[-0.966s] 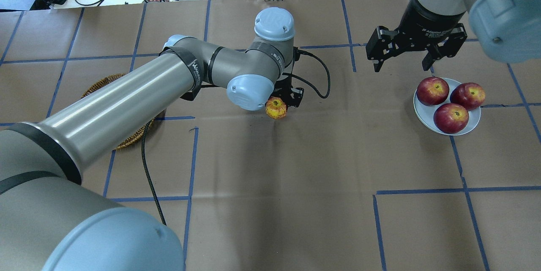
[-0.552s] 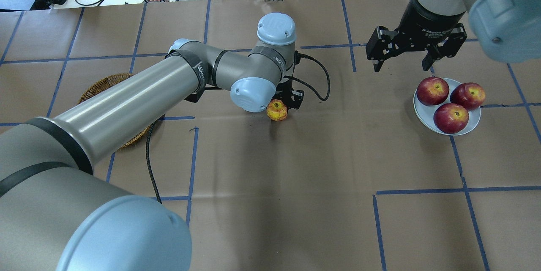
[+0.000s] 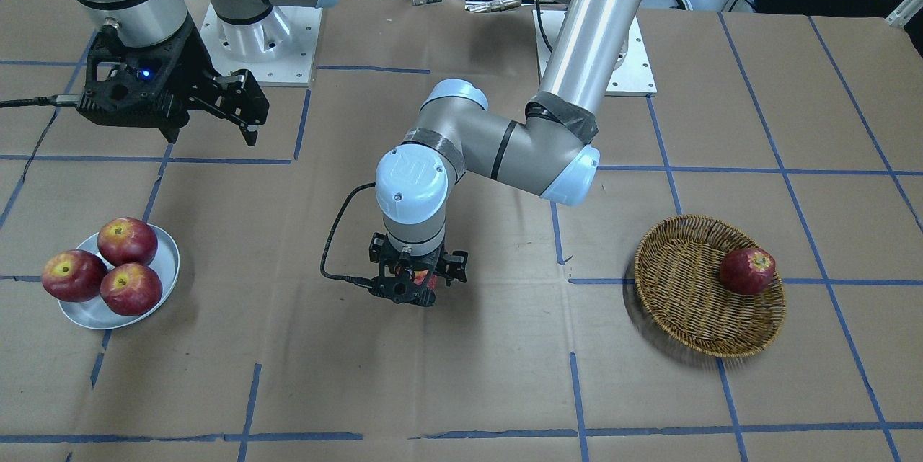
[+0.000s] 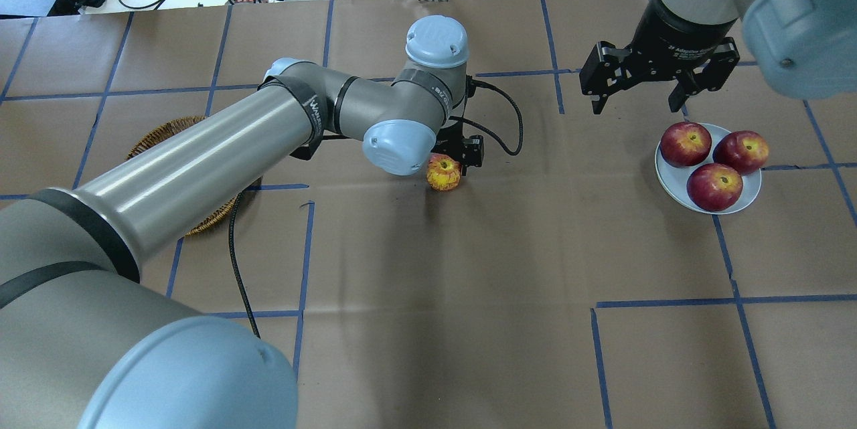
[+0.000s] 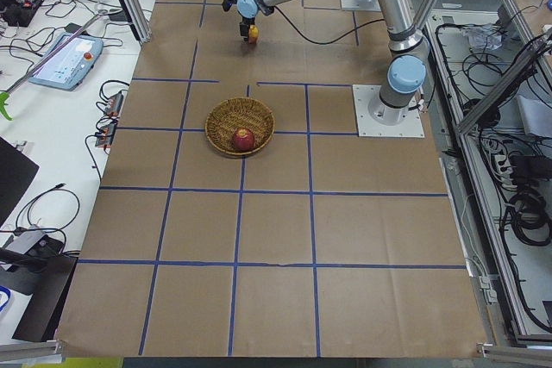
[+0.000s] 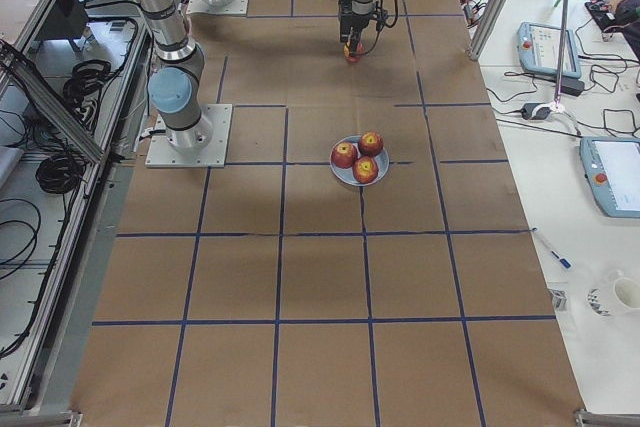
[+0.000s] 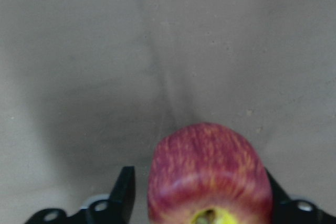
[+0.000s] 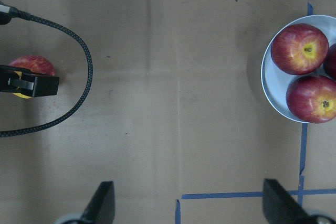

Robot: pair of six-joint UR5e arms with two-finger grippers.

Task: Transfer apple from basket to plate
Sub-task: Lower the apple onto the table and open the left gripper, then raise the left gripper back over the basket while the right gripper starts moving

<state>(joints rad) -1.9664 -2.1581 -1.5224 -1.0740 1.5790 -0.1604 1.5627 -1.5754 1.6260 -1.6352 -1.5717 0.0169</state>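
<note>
The apple (image 4: 444,173), pinkish-red with a yellow stem patch, is low at the table's middle between the fingers of my left gripper (image 4: 450,160). In the left wrist view the apple (image 7: 210,171) touches one finger and a narrow gap shows at the other finger (image 7: 126,192), and the gripper is nearly fully open. The wicker basket (image 3: 678,296) lies far to the left arm's side. The metal plate (image 4: 666,178) lies on the right arm's side. My right gripper (image 4: 636,106) hangs open and empty above the table, just behind the plate.
Three darker glossy red apples (image 4: 715,186) fill the plate. One dark red apple (image 3: 748,270) lies in the basket. A black cable (image 4: 502,121) loops from the left wrist. Blue tape lines cross the brown paper table cover.
The left arm settled and its wrist turned slightly. The apple shifted a little to the right on the table's middle. The right arm has not moved.
</note>
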